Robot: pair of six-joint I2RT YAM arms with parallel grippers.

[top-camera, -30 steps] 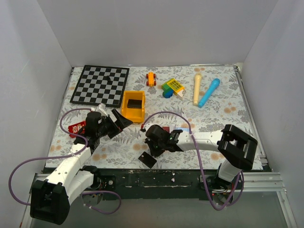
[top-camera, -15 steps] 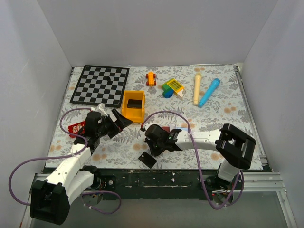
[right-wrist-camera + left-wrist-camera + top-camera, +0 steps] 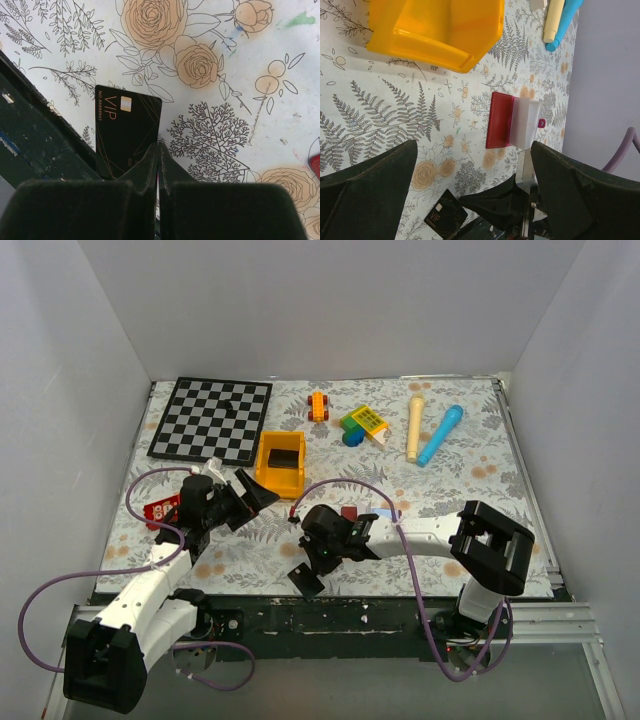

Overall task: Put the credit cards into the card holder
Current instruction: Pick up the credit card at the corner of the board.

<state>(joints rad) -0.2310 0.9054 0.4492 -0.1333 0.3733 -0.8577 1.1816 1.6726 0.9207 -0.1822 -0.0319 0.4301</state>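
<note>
**Right wrist view:** the pressed-together fingers (image 3: 140, 175) of the right gripper (image 3: 158, 146) cover the near part of the black card (image 3: 125, 125). Whether they touch it cannot be judged. A red object (image 3: 315, 160) is cropped by the right edge.

**Left wrist view:** the yellow bin (image 3: 435, 30) is cut by the top edge, the black card by the bottom edge.

**Top view:** the right arm (image 3: 420, 533) hides most of the card holder (image 3: 348, 512).

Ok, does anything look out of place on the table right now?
Yes: the black card lies skewed at the table's near edge, one corner at or over the dark front rail, where it could slip off. The right gripper is shut at its edge. The card holder lies open further in.
</note>
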